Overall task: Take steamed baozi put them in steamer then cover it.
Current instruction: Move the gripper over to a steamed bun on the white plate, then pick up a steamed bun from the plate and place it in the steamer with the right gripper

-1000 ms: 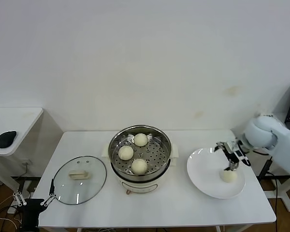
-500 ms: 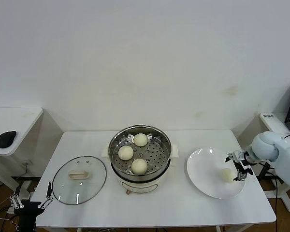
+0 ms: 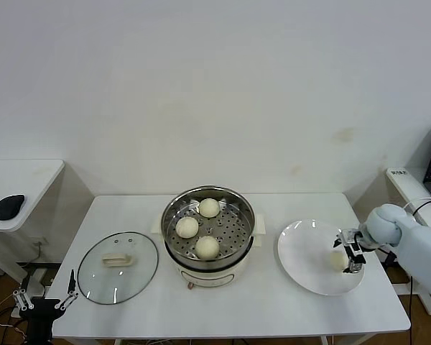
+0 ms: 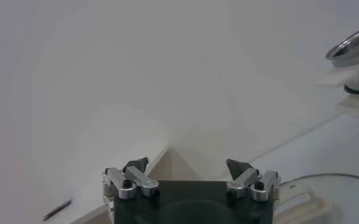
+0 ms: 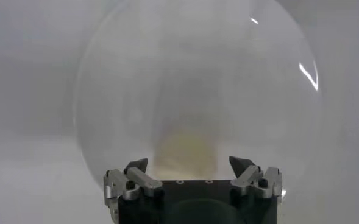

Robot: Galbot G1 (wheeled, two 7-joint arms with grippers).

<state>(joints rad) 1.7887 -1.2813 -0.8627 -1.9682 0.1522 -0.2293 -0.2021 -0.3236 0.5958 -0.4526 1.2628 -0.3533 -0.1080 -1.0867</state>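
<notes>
Three steamed baozi [image 3: 207,247] lie on the perforated tray of the steel steamer [image 3: 174,215] at the table's middle. A fourth baozi [image 3: 337,260] rests on the white plate [image 3: 302,251] at the right. My right gripper [image 3: 349,253] is down at this bun, open. In the right wrist view the baozi [image 5: 185,146] sits between the fingers [image 5: 240,164] with a gap on each side. The glass cover [image 3: 118,266] lies flat on the table, left of the steamer. My left gripper [image 3: 43,305] is held open, up off the table's front left corner.
A low side table [image 3: 21,176] with a black mouse [image 3: 9,206] stands at the far left. The plate lies close to the table's right edge. In the left wrist view the steamer's rim [image 4: 353,52] shows far off.
My right gripper has come down from above the plate's baozi and now straddles it. My left gripper has stayed at the front left corner. The buns have not moved.
</notes>
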